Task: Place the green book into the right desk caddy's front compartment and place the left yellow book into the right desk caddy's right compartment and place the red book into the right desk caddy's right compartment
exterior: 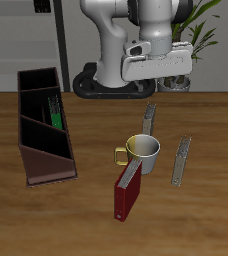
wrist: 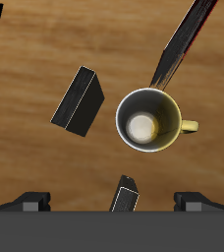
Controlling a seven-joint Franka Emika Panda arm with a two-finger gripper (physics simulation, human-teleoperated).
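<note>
Arm raised, gripper (exterior: 158, 78) pointing down, jaws apart, empty.

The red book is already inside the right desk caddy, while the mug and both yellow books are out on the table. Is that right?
Not quite. The exterior view shows the red book standing on the table beside the mug, outside the right desk caddy. The rest holds.

Even, soft simulator light, faint shadows under objects, no glare; low resolution, slightly pixelated edges, no blur

2 yellow books (exterior: 150, 119) (exterior: 182, 161), 1 red book (exterior: 127, 192), 1 green book (exterior: 56, 111), 1 mug (exterior: 142, 150), 1 desk caddy (exterior: 28, 136).
</note>
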